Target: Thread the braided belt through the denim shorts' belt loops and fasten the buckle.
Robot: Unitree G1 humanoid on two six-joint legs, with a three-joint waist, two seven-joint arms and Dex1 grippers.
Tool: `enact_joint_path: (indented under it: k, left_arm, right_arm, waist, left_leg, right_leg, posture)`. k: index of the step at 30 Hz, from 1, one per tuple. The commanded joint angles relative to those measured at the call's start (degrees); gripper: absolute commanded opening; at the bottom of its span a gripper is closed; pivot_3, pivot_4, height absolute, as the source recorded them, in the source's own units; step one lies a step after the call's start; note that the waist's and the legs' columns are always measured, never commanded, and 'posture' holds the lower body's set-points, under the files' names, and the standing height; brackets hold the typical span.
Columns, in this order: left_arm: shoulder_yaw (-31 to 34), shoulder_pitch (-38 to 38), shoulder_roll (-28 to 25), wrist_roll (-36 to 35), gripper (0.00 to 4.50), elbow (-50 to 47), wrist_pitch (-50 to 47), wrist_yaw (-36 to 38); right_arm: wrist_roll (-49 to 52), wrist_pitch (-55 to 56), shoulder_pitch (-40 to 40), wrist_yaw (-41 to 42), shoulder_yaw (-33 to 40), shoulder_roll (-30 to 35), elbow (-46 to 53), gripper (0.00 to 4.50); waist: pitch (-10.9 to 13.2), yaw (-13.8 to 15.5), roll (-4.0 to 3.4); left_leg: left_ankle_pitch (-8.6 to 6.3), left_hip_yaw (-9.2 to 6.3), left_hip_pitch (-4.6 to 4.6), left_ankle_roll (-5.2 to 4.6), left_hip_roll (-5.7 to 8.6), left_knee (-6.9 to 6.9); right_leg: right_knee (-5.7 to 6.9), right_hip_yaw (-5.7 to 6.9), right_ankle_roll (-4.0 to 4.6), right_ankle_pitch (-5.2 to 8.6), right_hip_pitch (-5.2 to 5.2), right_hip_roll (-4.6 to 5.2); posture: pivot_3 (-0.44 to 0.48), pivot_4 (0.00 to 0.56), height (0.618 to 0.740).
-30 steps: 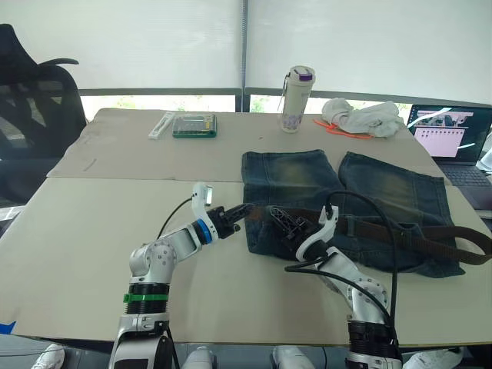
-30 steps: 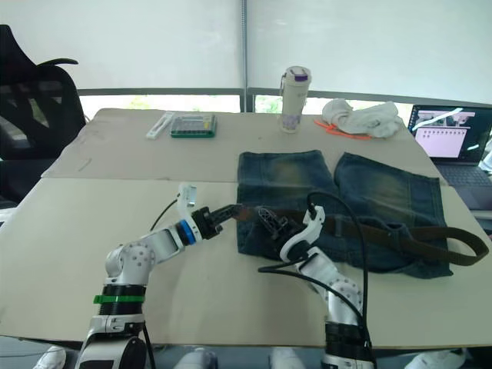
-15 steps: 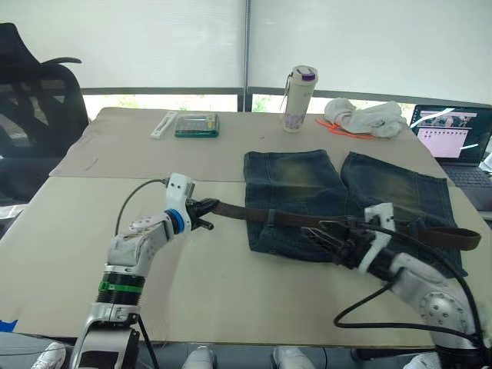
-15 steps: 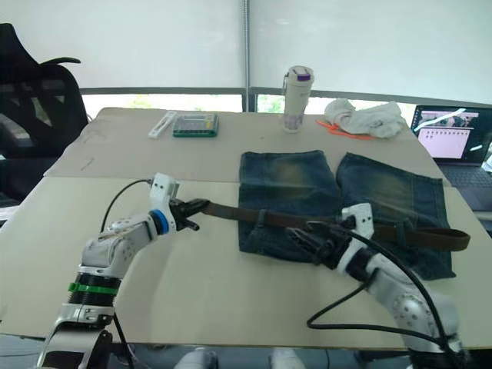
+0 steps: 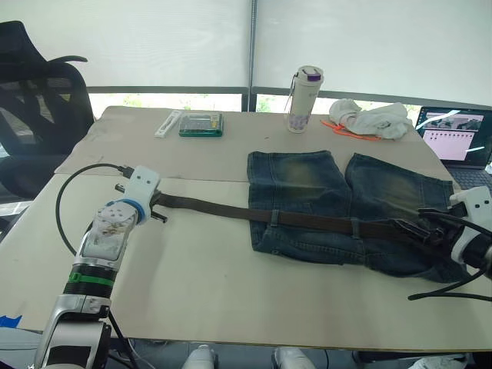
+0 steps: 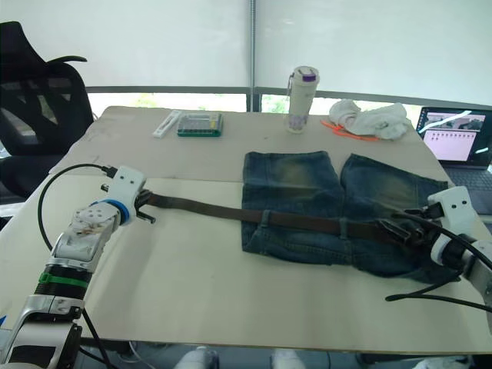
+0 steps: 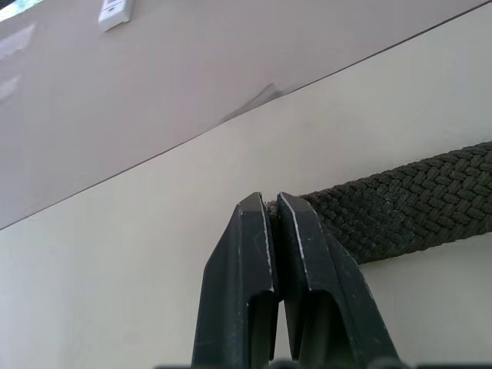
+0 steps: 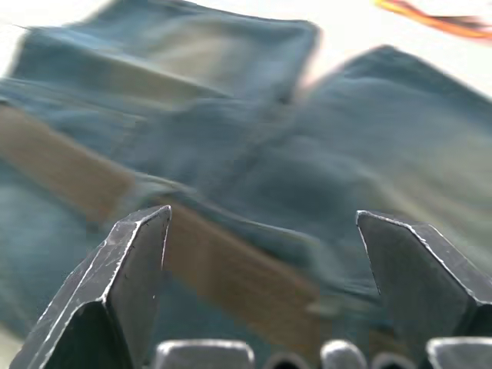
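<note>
Beige table (image 5: 200, 269): braided belt (image 5: 307, 221) runs across the denim shorts (image 5: 346, 207) waistband. Your left gripper (image 7: 274, 223) pinches its limp left tip; right gripper (image 8: 261, 231) gapes wide. Soft, floppy weave, so grip near the end.

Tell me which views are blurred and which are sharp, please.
Right wrist view: the shorts and belt are smeared, as by motion. Left wrist view: sharp, the braid of the belt reads clearly beside the left gripper. Eye views: sharp, with bright window blinds behind.
</note>
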State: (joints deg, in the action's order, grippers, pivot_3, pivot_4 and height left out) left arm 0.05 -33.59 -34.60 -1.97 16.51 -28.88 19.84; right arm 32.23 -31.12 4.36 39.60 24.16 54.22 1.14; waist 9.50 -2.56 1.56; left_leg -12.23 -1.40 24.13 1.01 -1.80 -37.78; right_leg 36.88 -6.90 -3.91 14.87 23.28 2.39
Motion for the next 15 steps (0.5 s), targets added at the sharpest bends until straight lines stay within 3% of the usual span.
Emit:
enact_joint_path:
  k: [1, 15]
  left_arm:
    - [1.15, 0.51, -2.44, 3.25, 0.0, 0.8, -0.53, -2.08]
    - [1.68, -0.08, -5.28, 11.18, 0.0, 7.2, 6.88, -10.92]
  right_arm:
    - [-2.96, 1.06, 1.35, 1.59, 1.52, 3.18, -2.12, 4.23]
    - [-7.11, -11.44, 12.47, 4.8, -5.99, 7.05, -13.95, 4.23]
  waist:
    - [0.0, -0.09, 0.0]
    - [0.0, -0.01, 0.0]
  left_leg:
    - [0.0, 0.01, 0.0, 0.0, 0.01, 0.0]
    - [0.0, 0.02, -0.02, 0.0, 0.02, 0.0]
  right_leg:
    - [0.0, 0.0, 0.0, 0.0, 0.0, 0.0]
    - [0.04, -0.01, 0.0, 0.0, 0.0, 0.02]
  posture:
    - [0.0, 0.15, 0.737]
    - [0.0, 0.15, 0.737]
